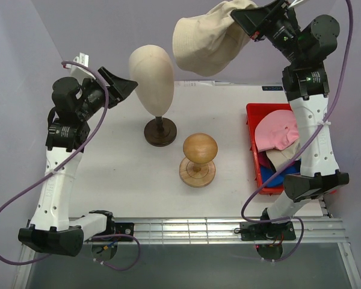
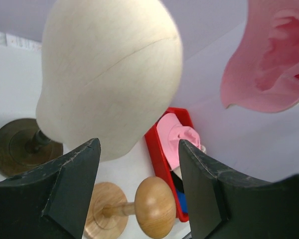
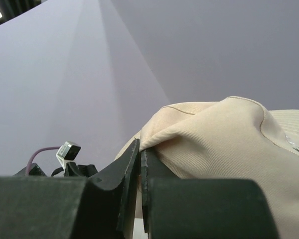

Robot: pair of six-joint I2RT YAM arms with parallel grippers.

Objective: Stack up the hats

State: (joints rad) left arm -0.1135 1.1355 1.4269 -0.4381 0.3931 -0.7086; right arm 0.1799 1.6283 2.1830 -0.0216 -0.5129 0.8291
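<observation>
The white table (image 1: 108, 180) holds all the things but the beige hat. On its far left part a pale head form (image 1: 151, 69) stands up straight on a dark round base (image 1: 160, 132). From the left wrist, the head form (image 2: 109, 74) fills much of the view, with its base (image 2: 12, 144) low on the left.

The beige hat (image 1: 204, 42) is up in the air, above the far edge of the table. It hangs to the right of the head form and does not touch it. From the right wrist, the beige hat (image 3: 224, 149) bunches up where it is gripped.

A red bin (image 1: 250, 144) sits at the right side of the table. A pink hat (image 1: 280, 129) lies on top in it, and a blue cap (image 1: 271, 176) shows at the near end. From the left wrist, the bin (image 2: 157, 144) and the pink hat (image 2: 174, 137) show behind the head form.

A round wooden stand (image 1: 198, 158) sits near the middle of the table, between the head form and the bin.

The right pincer (image 1: 237, 21) is squeezed tight on a fold of the beige hat, and its jaws (image 3: 140, 147) pinch the cloth. The left pincer (image 1: 127, 84) is spread wide and holds nothing. It hangs just left of the head form, and its two black fingers (image 2: 70, 184) point toward it.
</observation>
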